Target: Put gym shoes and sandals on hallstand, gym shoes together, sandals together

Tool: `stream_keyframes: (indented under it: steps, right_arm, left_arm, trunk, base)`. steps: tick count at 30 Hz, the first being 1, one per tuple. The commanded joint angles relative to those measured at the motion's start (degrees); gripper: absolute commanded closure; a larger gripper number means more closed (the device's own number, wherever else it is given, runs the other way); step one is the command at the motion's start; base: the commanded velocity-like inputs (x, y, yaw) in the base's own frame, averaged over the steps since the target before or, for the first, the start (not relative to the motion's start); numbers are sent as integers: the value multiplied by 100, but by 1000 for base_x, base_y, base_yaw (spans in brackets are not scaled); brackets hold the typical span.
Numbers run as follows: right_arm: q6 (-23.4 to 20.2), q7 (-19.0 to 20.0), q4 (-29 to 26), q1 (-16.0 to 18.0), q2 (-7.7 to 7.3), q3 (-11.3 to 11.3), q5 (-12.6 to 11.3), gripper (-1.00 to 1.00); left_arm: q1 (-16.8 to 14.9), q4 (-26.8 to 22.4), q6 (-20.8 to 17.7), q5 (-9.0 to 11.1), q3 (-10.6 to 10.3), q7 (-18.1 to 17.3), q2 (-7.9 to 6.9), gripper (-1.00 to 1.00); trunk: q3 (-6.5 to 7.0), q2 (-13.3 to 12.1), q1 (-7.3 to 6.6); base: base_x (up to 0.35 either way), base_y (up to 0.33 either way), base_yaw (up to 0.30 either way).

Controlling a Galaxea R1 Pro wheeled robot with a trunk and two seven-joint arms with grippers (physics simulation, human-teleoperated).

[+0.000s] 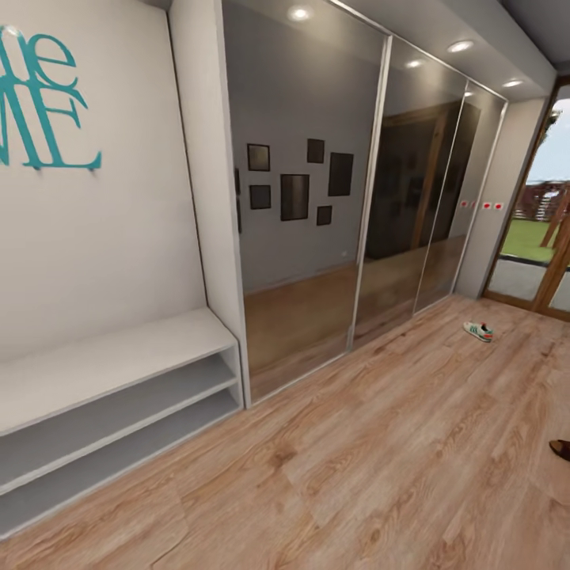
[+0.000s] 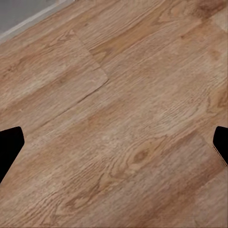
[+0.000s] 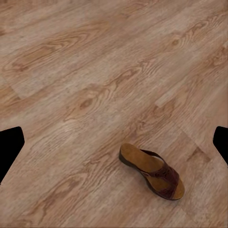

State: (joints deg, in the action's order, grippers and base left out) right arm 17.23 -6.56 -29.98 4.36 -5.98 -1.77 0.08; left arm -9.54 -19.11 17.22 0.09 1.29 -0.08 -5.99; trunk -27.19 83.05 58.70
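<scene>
Both claws stand apart and empty: the left gripper shows its dark fingertips at the two edges of its wrist view with bare floor between them, and the right gripper shows the same spread above planks and one sandal. Going left to right in the head view, a pale grey two-tier bench sits against the wall under teal lettering; it carries no upper shelves, but it is probably the rack meant. Next come the mirrored wardrobe doors, then open floor, then one gym shoe lying far off near the glass door, and last a dark sliver of sandal at the right edge. The second shoe and second sandal cannot be located. The step in hand looks like an approach to the near sandal; doing it well would mean turning the base toward it, centring it between the right fingers, and closing across the strap or sole rather than the toe. The right wrist view gives the sandal whole, its strap and footbed clear, where the head view cuts it off; the head view alone gives the shoe and the room.
</scene>
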Motion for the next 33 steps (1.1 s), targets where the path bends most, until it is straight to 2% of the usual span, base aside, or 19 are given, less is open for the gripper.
stream_keyframes:
  steps: [1,17,22,33]
  right_arm:
    - [17,-12,3,3,0,1,1,-100]
    - [17,-21,1,3,0,1,1,-100]
    - [17,-22,1,3,0,-3,-5,-100]
    - [17,-28,6,3,-1,-8,-8,-100]
  left_arm:
    - [-4,4,18,0,12,-1,1,-100]
    - [-4,4,19,0,12,-1,1,-100]
    - [-4,4,19,0,12,6,1,-100]
    - [-4,3,18,0,12,3,6,-100]
  trunk:
    - [-6,3,3]
    - [-6,3,3]
    - [-6,3,3]
    - [-6,3,3]
  base:
    - [306,-71,32]
    - [322,37,0]
    - [106,3,-133]
    - [12,0,-263]
